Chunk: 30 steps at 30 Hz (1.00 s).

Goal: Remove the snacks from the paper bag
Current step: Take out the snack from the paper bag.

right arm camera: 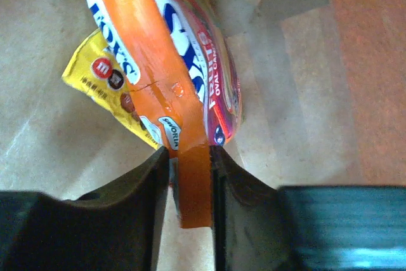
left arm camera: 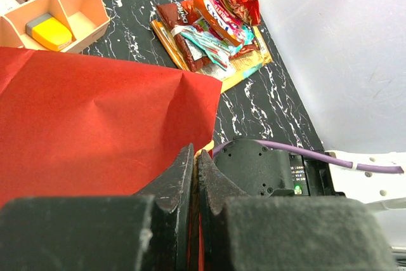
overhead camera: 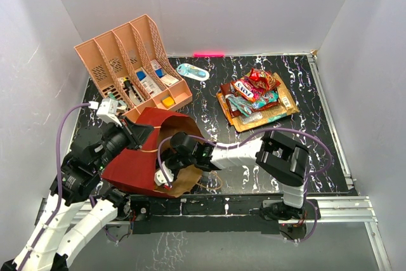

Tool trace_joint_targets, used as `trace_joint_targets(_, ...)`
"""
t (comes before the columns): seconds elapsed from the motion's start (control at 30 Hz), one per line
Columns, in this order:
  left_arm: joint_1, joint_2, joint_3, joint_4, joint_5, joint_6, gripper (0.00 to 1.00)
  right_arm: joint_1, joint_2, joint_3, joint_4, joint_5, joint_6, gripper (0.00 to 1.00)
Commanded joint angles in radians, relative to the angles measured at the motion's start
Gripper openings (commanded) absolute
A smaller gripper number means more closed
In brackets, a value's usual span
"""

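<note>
Pinching orange packet (right arm camera: 152,61) inside paper bag (overhead camera: 127,164)

— The paper bag (overhead camera: 127,168), what is it made of?
— Matt red paper outside, with soft creases. Inside it is plain brown paper, slightly rough.
— And the orange packet (right arm camera: 152,61) inside the bag?
— Glossy plastic film, wrinkled. The yellow packet (right arm camera: 95,79) there is shiny too.
— The snacks (overhead camera: 255,95) to the right of the bag?
— Crinkly foil and plastic, reflecting light. The table (overhead camera: 209,99) under the bag is smooth, black with white veins like marble. The organizer (overhead camera: 101,52) behind the bag is matt peach plastic.
</note>
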Motion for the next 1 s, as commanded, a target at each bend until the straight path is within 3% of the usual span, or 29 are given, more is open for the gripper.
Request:
trace_joint_targets(0.0, 0.001, -0.016, -0.013, 0.030, -0.005, -0.005, 0.00, 0.001, -0.039, -0.037, 0.182, 0.045, 0.104, 0.24)
trace_joint_targets(0.13, 0.001, -0.018, -0.023, 0.045, -0.019, -0.013, 0.00, -0.013, -0.093, -0.111, 0.310, 0.144, 0.217, 0.08)
trace_joint_targets(0.43, 0.002, -0.015, -0.038, 0.049, -0.041, -0.015, 0.00, -0.032, -0.308, -0.254, 0.367, 0.313, 0.413, 0.08)
trace_joint_targets(0.7, 0.001, -0.022, -0.073, 0.080, -0.048, -0.039, 0.00, -0.033, -0.510, -0.317, 0.240, 0.514, 0.751, 0.08)
trace_joint_targets(0.97, 0.002, -0.006, -0.069, 0.104, -0.066, -0.053, 0.00, -0.032, -0.713, -0.395, 0.153, 0.619, 0.926, 0.08)
